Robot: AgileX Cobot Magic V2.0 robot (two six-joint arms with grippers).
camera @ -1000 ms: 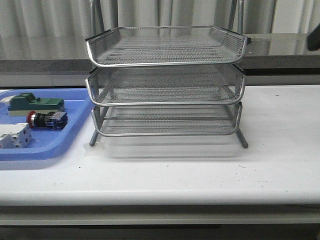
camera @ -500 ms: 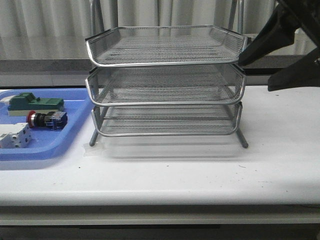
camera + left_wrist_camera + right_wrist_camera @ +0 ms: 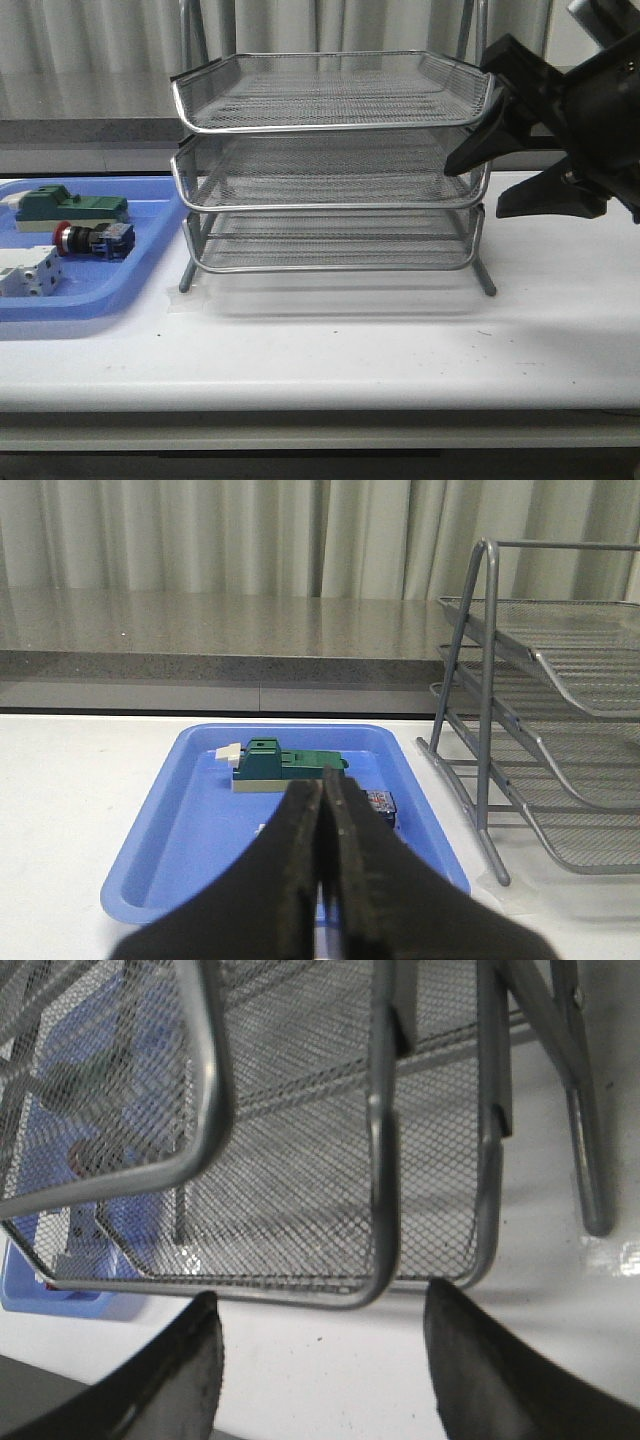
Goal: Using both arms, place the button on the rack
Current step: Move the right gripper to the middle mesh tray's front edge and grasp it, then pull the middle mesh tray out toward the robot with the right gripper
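The button, with its red cap to the left, lies in the blue tray on the table's left. The three-tier wire rack stands at the middle of the table. My right gripper is open and empty, in the air just off the right front corner of the rack's middle tier. In the right wrist view its fingers stand wide apart in front of the tray rims. My left gripper is shut and empty above the tray. It hides most of the button, leaving only the blue rear block showing.
A green block and a white block also lie in the blue tray. A grey counter ledge and curtains run behind the table. The rack's legs stand on the white tabletop.
My right gripper has come into the front view from the upper right, moving left and down to the rack's right front corner. The button and the tray have not moved.
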